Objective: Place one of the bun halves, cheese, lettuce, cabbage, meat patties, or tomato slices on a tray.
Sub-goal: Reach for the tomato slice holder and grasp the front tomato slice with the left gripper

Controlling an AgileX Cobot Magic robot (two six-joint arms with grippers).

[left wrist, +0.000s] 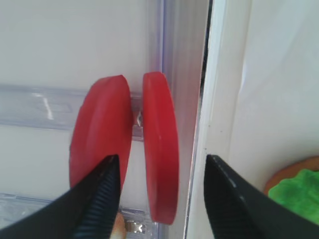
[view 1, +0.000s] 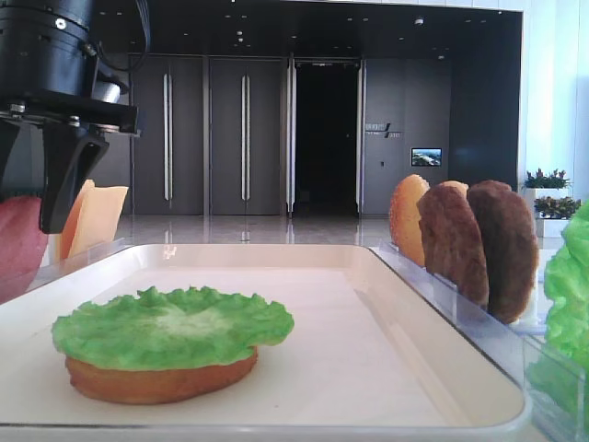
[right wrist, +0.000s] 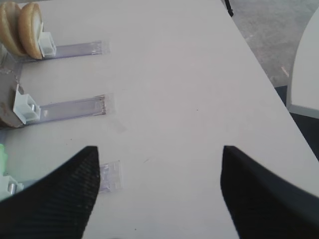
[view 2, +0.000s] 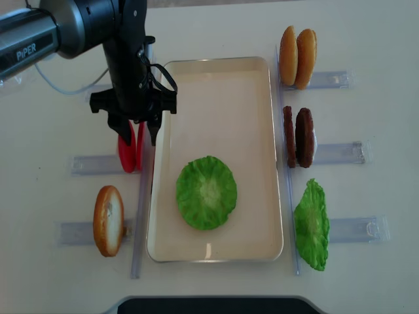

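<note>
While poised over tomato slices (view 2: 129, 155), left gripper (view 2: 136, 136) vertical, jaws spread.

I am seeing clear plastic holders (view 2: 337, 80) lying on the white table (view 2: 366, 275), three at the right side and some at the left. Behind, dark doors (view 1: 207, 138) and potted plants (view 1: 548, 180) are standing

Black left arm (view 2: 98, 26) — white "PIPER" lettering, grey cable — ribbed black claw (left wrist: 162, 199).
</note>
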